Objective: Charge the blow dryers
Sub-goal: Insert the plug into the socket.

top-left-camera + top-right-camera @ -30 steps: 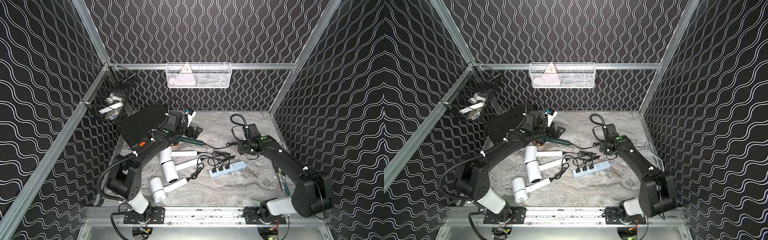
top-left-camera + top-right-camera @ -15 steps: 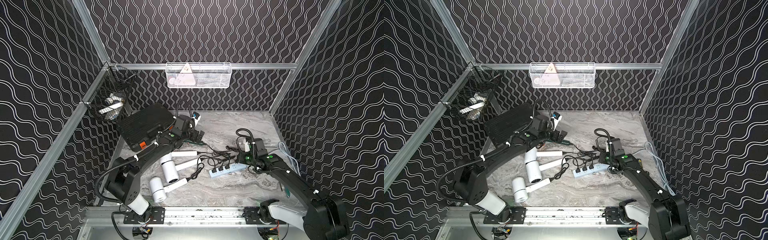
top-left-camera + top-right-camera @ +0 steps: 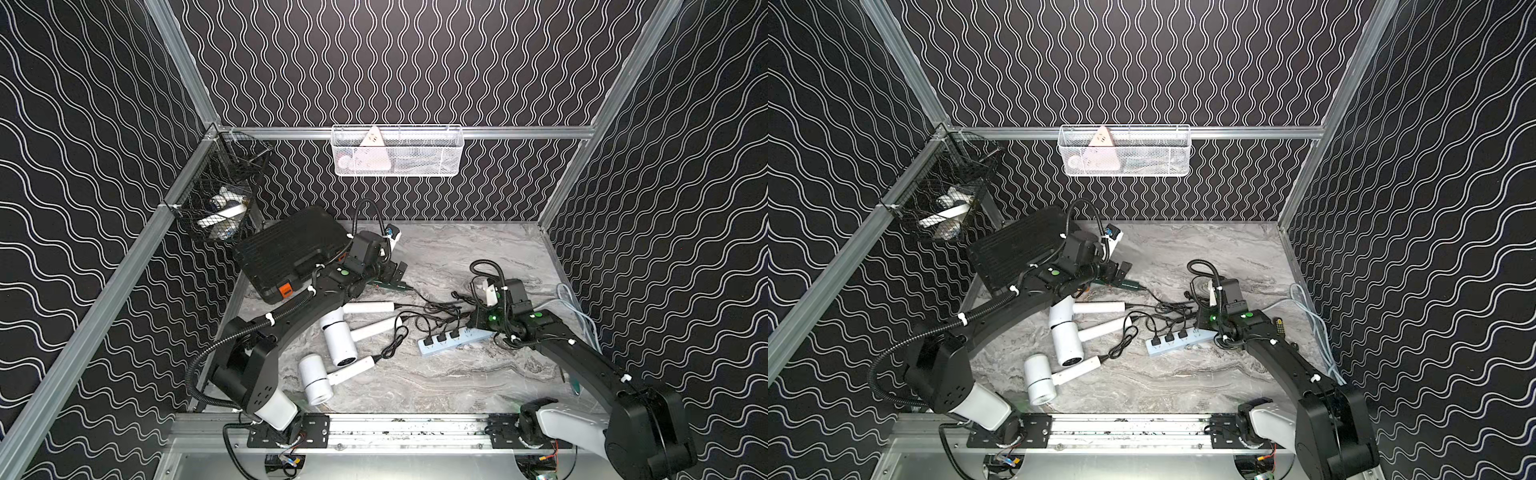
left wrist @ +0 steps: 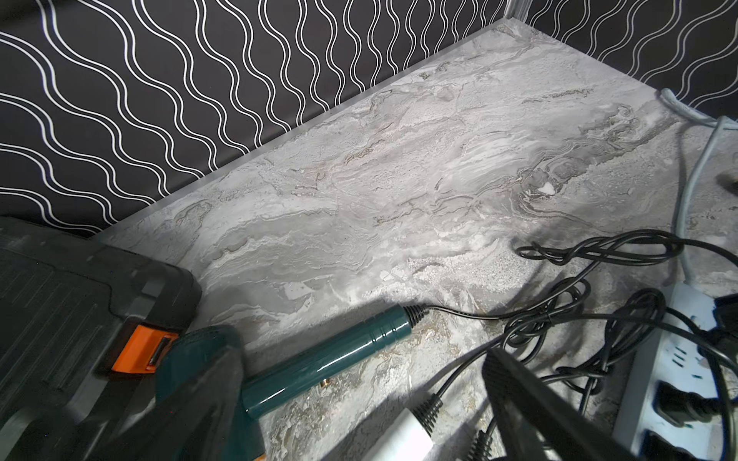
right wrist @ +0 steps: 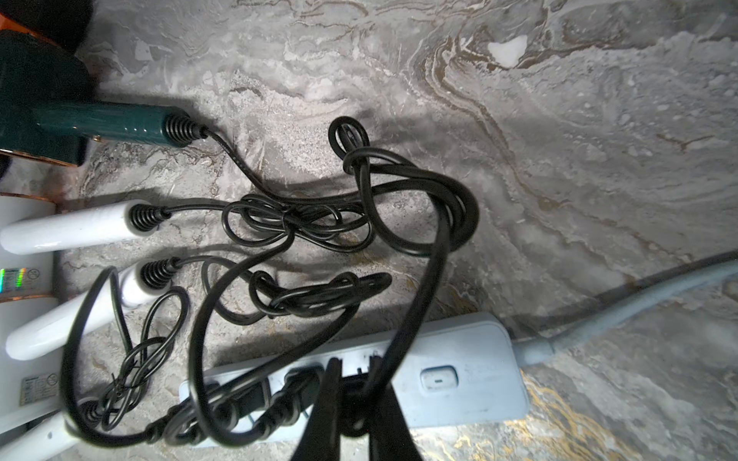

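The left arm [image 3: 291, 320] hides the barrel of the green dryer [image 3: 390, 285] in both top views. Fingers [image 5: 319, 423] of the right gripper [image 5: 354, 367] cover most of the plug [image 5: 353, 384] they pinch.

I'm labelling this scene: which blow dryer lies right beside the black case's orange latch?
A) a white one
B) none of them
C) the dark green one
C: in the left wrist view the dark green dryer lies with its head next to the orange latch of the black case.
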